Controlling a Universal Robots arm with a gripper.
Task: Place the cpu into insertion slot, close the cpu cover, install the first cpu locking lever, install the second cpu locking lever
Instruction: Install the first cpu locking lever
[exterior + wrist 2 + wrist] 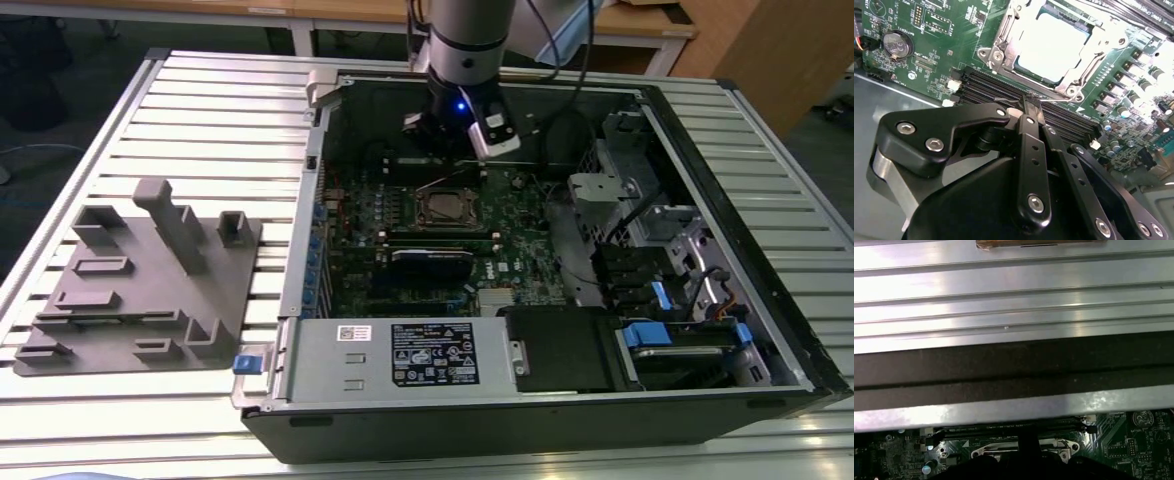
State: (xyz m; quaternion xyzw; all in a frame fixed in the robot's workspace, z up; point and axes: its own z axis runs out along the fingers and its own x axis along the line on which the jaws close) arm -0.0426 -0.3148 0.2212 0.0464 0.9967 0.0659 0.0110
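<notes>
The cpu [1053, 42] lies flat in the insertion slot [446, 207], its pale metal top showing through the window of the cpu cover [1004, 31], which is down over it. A thin wire locking lever [1056, 98] runs along the socket's edge nearest my gripper. My gripper [1029, 101] is shut, its black fingertips pressed together right at that lever's end, between the socket and the long black memory slots. In the exterior view the gripper [451, 158] hangs inside the open computer case, just behind the socket. I cannot tell whether the tips touch the lever.
The green circuit board [400, 250] sits deep in the case, whose walls [320, 200] rise around the arm. A coin battery [896, 44] and capacitors [1134, 75] flank the socket. A grey fixture [147, 280] lies on the slatted table at the exterior view's left.
</notes>
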